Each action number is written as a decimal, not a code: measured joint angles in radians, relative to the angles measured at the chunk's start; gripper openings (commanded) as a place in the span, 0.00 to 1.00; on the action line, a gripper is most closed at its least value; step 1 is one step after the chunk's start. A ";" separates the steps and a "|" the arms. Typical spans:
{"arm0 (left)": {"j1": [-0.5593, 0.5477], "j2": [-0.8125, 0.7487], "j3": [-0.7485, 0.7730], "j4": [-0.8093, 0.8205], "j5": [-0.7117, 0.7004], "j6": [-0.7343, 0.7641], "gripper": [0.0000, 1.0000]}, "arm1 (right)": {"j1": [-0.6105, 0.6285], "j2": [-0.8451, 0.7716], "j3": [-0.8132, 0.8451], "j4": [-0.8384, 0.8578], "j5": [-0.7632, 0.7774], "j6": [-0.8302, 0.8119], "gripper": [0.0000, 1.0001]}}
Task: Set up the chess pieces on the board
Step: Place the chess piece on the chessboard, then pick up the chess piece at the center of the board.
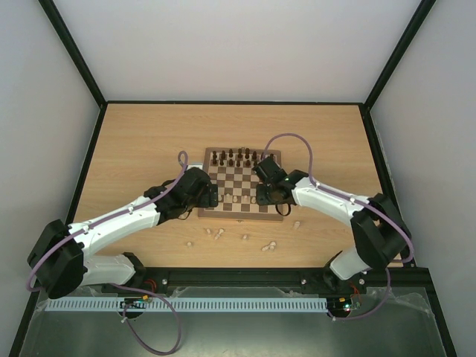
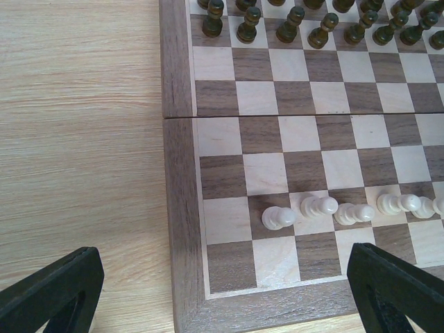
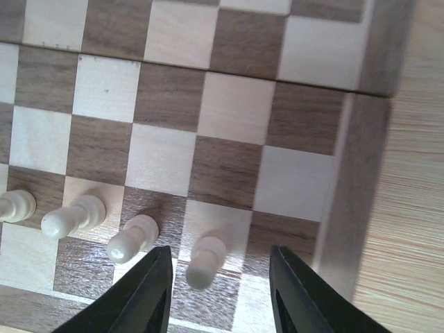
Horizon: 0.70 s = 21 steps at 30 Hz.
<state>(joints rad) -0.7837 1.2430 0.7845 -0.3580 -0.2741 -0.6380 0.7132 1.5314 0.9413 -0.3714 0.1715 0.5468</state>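
the chessboard point(image 1: 239, 186) lies in the middle of the wooden table point(image 1: 134, 141), with both arms reaching in over its left and right edges. the dark pieces point(image 1: 236, 157) stand along its far rows. on the near side a line of white pawns point(image 2: 318, 206) stands on the second row in from the border, close together and running from the board's left part to the right.

the right gripper point(image 3: 220, 251) hangs low over the near right part of the board, its jaws parted to a narrow gap. one white pawn point(image 3: 205, 259) stands upright between them, the last in the line on that side, with a sliver of board showing on either side of it, so neither finger touches it.

the left gripper point(image 2: 223, 251) hovers above the near left corner of the board with its jaws spread wide, holding nothing.

several loose white pieces point(image 1: 219, 235) lie scattered on the table just in front of the board, between it and the arm bases.
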 measured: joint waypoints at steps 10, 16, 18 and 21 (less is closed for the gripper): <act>0.004 0.000 0.000 0.011 0.017 0.010 0.99 | -0.054 -0.228 -0.113 -0.037 0.098 0.113 0.45; 0.004 -0.005 -0.005 0.036 0.044 0.025 0.99 | -0.182 -0.289 -0.195 -0.053 0.091 0.143 0.45; 0.004 -0.008 -0.011 0.045 0.053 0.029 0.99 | -0.213 -0.287 -0.216 -0.051 0.074 0.146 0.45; 0.005 -0.013 -0.021 0.053 0.064 0.030 0.99 | -0.251 -0.280 -0.241 -0.050 0.056 0.149 0.45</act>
<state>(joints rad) -0.7792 1.2297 0.7631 -0.3050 -0.2096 -0.6079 0.4625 1.2518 0.6998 -0.4210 0.2272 0.6956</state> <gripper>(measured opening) 0.993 0.451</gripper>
